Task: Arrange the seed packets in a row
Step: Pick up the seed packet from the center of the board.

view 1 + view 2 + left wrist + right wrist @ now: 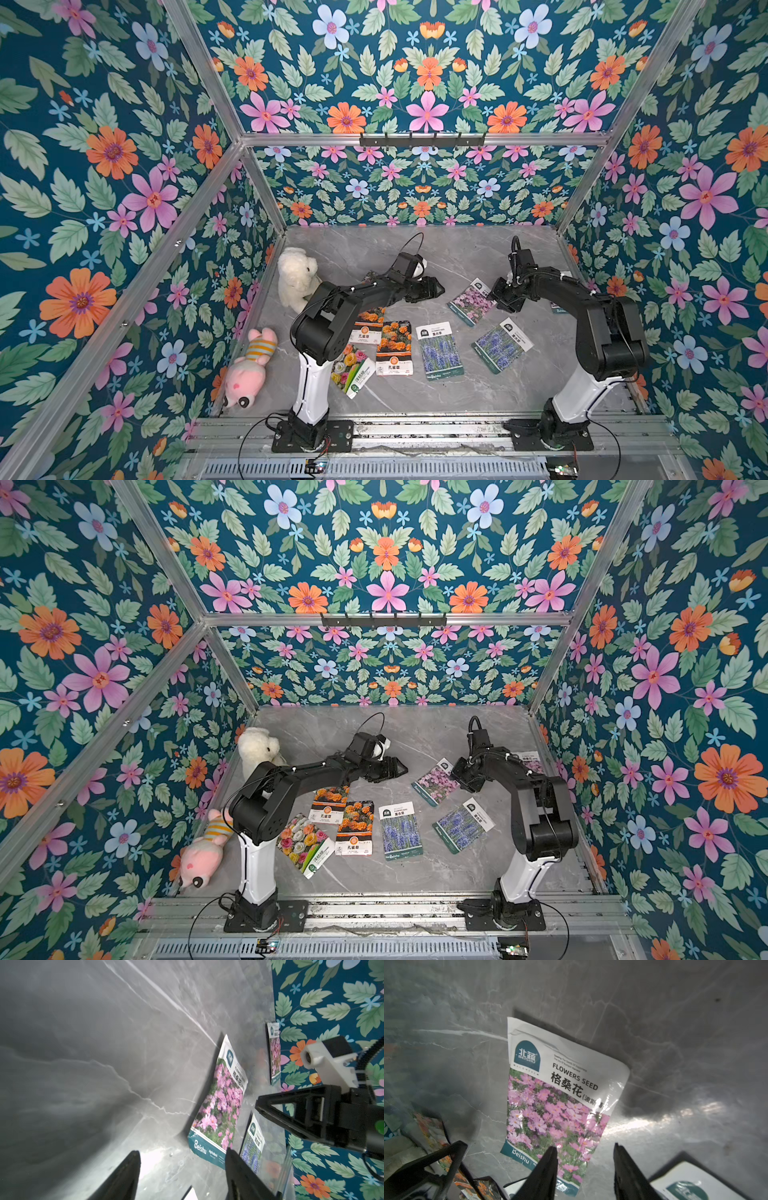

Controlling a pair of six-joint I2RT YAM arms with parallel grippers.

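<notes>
Top view, front of the grey table (pixel 415 879): a multicolour packet (pixel 305 843), marigold packet (pixel 354 827) and lavender packet (pixel 401 831) lie roughly side by side. Further back, the right gripper (pixel 584 1146) hovers half-open over the flat pink packet (pixel 550 1105), gripping nothing. The left gripper (pixel 181 1150), jaws apart, empty, hangs over bare table.

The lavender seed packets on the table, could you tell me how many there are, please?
2. The straight lavender packet lies beside a marigold packet; the tilted lavender packet lies nearer the right arm, which might hide others.
</notes>
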